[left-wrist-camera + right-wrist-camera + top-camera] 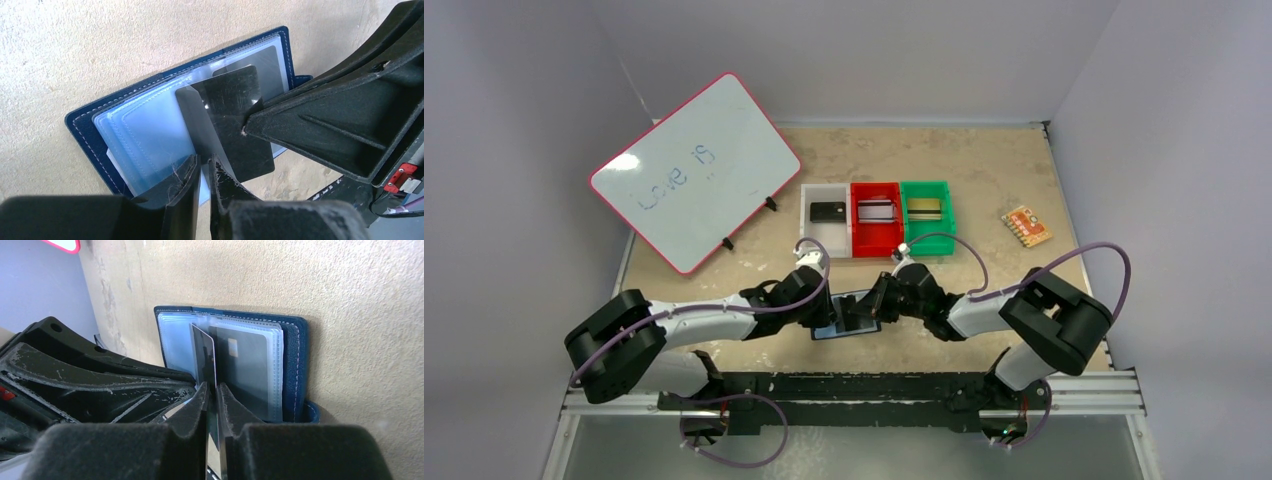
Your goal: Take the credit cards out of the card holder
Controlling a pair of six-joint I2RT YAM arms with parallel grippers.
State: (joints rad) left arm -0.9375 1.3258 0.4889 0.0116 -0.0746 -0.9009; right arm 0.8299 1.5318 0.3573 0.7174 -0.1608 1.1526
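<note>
The navy-blue card holder (849,322) lies open on the table between both arms, its clear sleeves fanned out (145,135). A dark credit card (235,115) stands partly out of a sleeve. My right gripper (211,390) is shut on that card's edge (202,352); it reaches in from the right (325,115). My left gripper (204,165) is shut on a clear sleeve of the holder (295,355). A second card with a chip (245,365) sits inside a sleeve.
Behind the holder stand a white bin (829,242), a red bin (876,242) and a green bin (927,237), each with a card in it. A whiteboard (694,170) leans at back left. An orange patterned piece (1026,225) lies at right.
</note>
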